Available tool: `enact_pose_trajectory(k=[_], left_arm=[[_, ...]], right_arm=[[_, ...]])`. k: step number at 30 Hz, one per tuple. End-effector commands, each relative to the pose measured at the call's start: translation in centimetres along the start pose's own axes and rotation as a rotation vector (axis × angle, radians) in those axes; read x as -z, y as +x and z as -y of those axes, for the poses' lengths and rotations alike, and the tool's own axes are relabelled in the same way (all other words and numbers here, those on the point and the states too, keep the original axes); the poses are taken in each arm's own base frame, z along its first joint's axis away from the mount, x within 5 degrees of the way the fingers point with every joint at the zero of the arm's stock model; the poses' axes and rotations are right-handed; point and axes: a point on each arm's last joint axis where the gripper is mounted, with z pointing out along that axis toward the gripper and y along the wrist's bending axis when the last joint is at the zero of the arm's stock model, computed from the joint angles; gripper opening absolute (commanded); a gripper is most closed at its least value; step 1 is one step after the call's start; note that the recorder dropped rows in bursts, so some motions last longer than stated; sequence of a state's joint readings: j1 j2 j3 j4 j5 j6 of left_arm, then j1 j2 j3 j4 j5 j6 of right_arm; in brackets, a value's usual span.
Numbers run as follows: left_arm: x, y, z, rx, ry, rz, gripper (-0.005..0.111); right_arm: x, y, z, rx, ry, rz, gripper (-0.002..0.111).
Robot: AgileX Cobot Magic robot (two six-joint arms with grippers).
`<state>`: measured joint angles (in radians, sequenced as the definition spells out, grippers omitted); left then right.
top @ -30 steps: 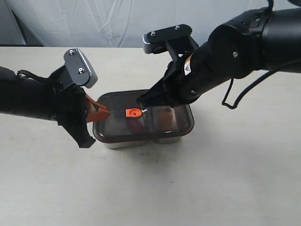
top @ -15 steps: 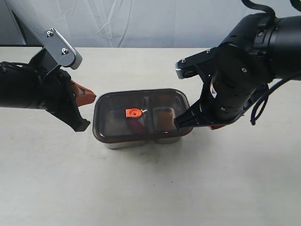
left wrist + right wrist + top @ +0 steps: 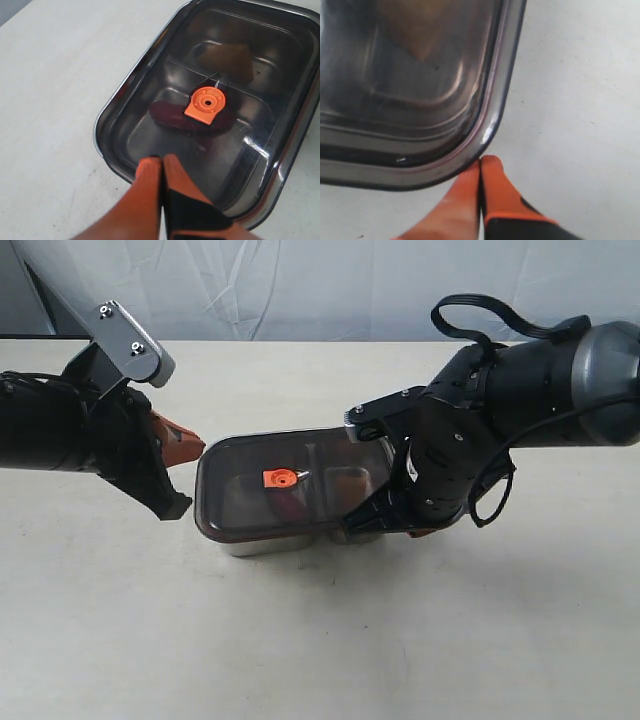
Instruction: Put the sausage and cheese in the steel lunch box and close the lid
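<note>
Across the lid — right arm hides the steel lunch box's end.

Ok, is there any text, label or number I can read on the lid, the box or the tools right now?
No text can be read in any view.
The orange valve tab on the lid: only a moulded ring, no letters.
The steel lunch box, left tool and right tool: no markings visible.

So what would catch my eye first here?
Probably the bright orange valve tab in the middle of the dark lid lying over the steel lunch box. Next, the left gripper and right gripper flank it, both shut, their orange tips close to the lid's edge.
</note>
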<state>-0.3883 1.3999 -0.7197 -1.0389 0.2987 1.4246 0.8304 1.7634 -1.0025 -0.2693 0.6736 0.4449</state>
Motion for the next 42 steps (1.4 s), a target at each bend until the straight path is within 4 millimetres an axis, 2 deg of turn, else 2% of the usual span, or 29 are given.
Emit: enact_pose_trajectory(k=[1,21,33,36,38,39,42], left_arm=[[0.2,0.0,0.2,0.000,0.005,0.003,0.000],[0.2,0.0,0.2,0.000,0.005,0.003,0.000],[0.2,0.0,0.1,-0.017,0.000,-0.001,0.000],[0.2,0.0,0.1,-0.021,0.000,-0.002,0.000],[0.2,0.0,0.1,-0.021,-0.009,-0.001,0.000],[0.2,0.0,0.0,-0.025,-0.020,0.000,0.000],[0.6,-0.3,-0.5,0.006,-0.079,0.023,0.000]], right_arm=[[-0.4,-0.3,-0.1,-0.001,-0.019,0.031,0.000],[-0.2,-1.2,-0.2,0.054,-0.022,0.129,0.000],[-0.2,0.0,0.5,0.052,0.047,-0.011,0.000],[0.3,0.5,0.6,0.028,0.051,-0.051,0.000],[1.6,0.6,0.2,0.029,-0.018,-0.042,0.000],[2.8,0.5,-0.3,0.042,-0.108,0.001,0.000],[4.1,-0.2,-1.8,0.036,-0.287,0.102,0.000]])
